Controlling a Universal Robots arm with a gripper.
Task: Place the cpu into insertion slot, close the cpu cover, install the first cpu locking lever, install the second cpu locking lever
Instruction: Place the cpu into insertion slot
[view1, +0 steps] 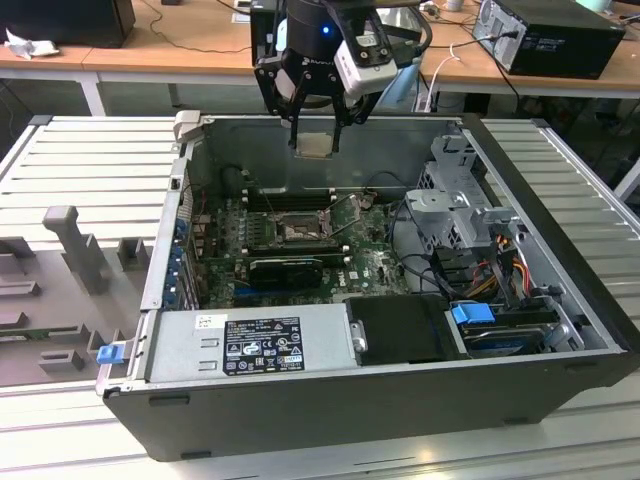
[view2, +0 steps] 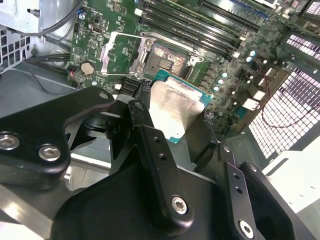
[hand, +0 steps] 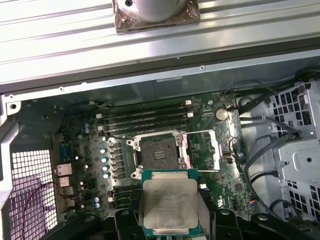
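Here the gripper hangs over the open computer case, which sits on a ribbed pale metal counter. Its black jointed fingers are clamped on opposite edges of the cpu — a small flat square with a dull, faintly smudged silver-grey metal top and a thin green border. The chip is held in the air, above the green motherboard and apart from it. In the first wrist view the insertion slot lies uncovered, a dark square bed of fine contacts inside a silvery rim. The cpu cover — a thin metal frame with a square window — is swung open, just beside the slot. Long narrow black memory slots run along another side of it.
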